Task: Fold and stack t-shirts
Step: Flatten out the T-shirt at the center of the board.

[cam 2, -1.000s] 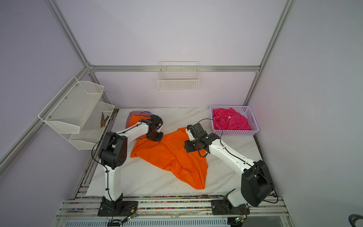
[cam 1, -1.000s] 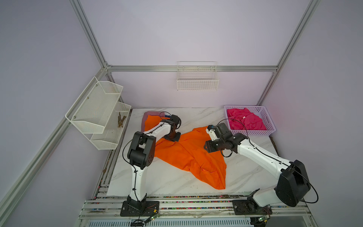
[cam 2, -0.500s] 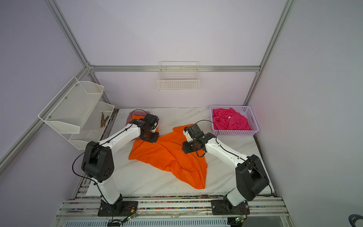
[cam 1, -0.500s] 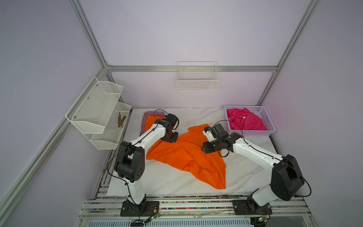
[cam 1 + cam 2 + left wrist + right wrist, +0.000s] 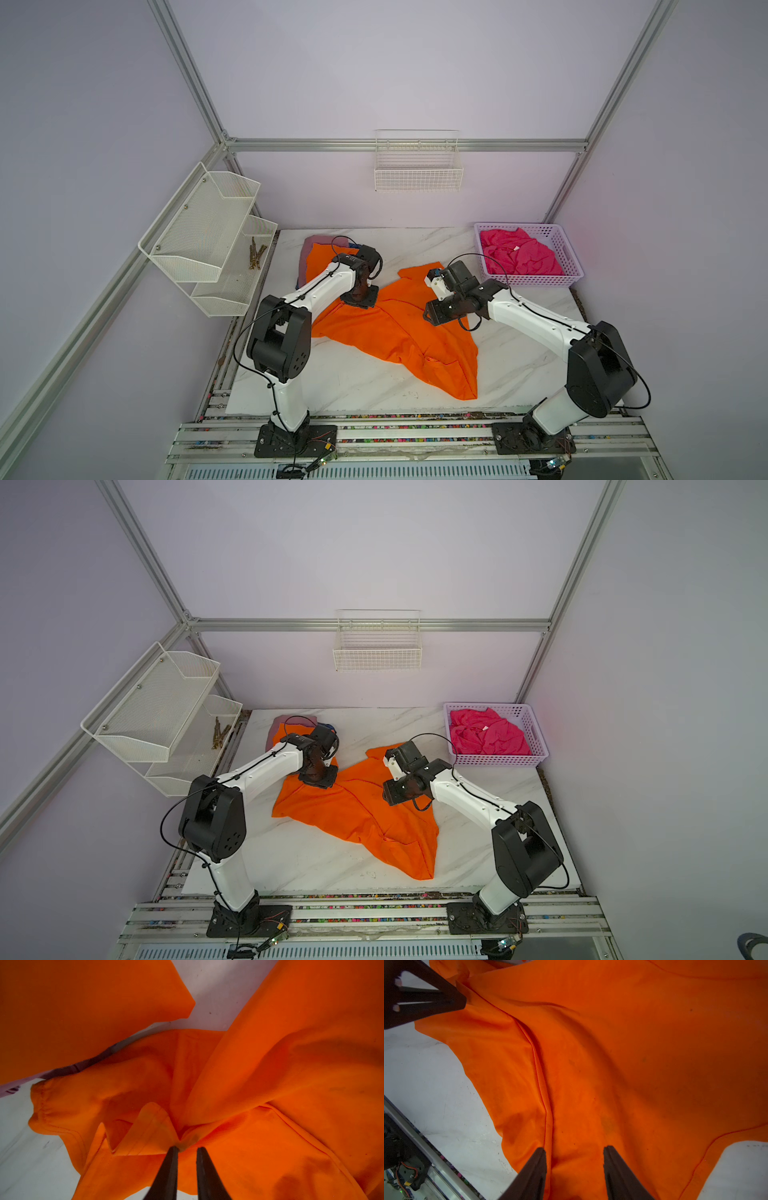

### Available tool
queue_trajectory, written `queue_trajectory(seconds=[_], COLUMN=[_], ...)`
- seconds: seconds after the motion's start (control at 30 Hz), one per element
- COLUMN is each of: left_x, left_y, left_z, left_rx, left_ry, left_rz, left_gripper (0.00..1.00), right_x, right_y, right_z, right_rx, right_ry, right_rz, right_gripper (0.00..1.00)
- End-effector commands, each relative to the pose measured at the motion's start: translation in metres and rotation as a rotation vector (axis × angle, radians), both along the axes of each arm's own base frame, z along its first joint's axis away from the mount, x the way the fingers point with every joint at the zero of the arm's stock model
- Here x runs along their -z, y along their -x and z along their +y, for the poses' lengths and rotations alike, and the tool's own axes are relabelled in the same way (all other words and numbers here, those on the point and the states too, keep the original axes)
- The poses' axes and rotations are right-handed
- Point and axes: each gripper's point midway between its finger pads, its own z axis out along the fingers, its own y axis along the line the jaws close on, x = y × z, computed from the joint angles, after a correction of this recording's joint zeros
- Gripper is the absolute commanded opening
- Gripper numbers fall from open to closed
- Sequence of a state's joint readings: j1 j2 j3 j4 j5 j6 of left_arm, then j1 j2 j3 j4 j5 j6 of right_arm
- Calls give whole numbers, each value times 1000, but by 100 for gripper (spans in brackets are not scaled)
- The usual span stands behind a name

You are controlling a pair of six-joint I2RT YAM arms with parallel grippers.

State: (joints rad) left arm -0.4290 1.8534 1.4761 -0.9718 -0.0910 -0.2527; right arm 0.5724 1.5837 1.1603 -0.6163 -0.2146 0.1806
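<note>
Left pincer (image 5: 187, 1147) has parted slightly, seemingly releasing orange t-shirt (image 5: 395, 332); right pincer (image 5: 575, 1148) hovers half-open.

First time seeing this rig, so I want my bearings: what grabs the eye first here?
A bright orange t-shirt sprawls crumpled across the middle of the marble table, with the left claw and right claw low over it. At the far right corner, a hot pink shirt fills a lilac basket.
</note>
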Motion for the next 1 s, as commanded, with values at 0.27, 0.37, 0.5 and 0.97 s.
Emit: queue_trajectory(seconds=[0.27, 0.37, 0.5, 0.97], left_x=[-6, -7, 7, 22], left_y=[-2, -4, -8, -15], left_z=[8, 18, 18, 9], left_rx=[-49, -74, -61, -42], left_ry=[-41, -86, -106, -81], left_rz=[-46, -79, -61, -51], left_gripper=[26, 41, 43, 8], right_x=[-10, -11, -13, -9], right_y=[2, 2, 1, 2], right_z=[0, 0, 0, -3], right_rx=[-20, -18, -17, -7], right_ry=[-3, -5, -5, 10], right_rz=[-37, -38, -41, -34], right_gripper=[50, 50, 50, 50])
